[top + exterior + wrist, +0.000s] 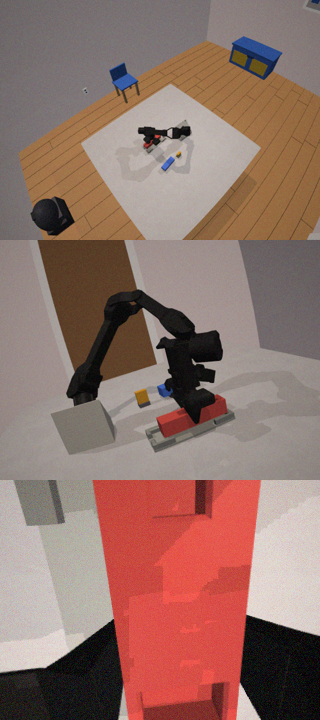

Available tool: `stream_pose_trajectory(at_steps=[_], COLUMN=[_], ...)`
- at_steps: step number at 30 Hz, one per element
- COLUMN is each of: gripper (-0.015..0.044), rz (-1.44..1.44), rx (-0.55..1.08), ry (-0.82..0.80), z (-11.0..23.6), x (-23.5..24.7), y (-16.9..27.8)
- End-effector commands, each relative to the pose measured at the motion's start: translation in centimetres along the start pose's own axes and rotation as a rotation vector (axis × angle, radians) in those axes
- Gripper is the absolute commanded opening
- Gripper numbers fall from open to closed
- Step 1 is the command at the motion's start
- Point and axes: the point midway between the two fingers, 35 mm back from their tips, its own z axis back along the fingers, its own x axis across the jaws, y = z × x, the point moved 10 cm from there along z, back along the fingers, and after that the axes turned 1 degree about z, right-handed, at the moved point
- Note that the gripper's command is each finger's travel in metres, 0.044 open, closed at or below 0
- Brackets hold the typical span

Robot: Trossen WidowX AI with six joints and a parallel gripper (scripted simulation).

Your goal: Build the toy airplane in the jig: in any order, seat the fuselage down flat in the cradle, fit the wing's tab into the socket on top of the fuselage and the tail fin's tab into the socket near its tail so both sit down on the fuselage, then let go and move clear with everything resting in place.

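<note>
The red fuselage (147,145) (173,422) (180,605) is held lengthwise just above the grey jig (155,442) (80,580), not yet down between its end blocks. Two square sockets show on its top in the wrist view. My gripper (152,140) (194,413) (169,620) points straight down and is shut on the fuselage across its width, near the middle. The blue wing (168,163) (163,390) lies flat on the mat, apart from the jig. The small orange tail fin (178,153) (142,396) stands on the mat between the wing and the arm's base.
The arm's grey base block (82,426) stands left of the jig. A blue chair (123,80), a blue cabinet (254,56) and a black round object (47,215) stand far off on the wood floor around the white mat (180,206).
</note>
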Motion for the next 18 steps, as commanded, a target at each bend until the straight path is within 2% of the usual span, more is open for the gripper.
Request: stream_pose_trajectory(at_steps=[1, 16, 18], gripper=[0.0030, 0.0424, 0.0440], rz=[0.001, 0.001, 0.001], rx=[0.000, 0.000, 0.000], ry=[0.000, 0.000, 0.000], z=[0.04, 0.04, 0.04], x=[0.00, 0.00, 0.00], y=[-0.02, -0.02, -0.02])
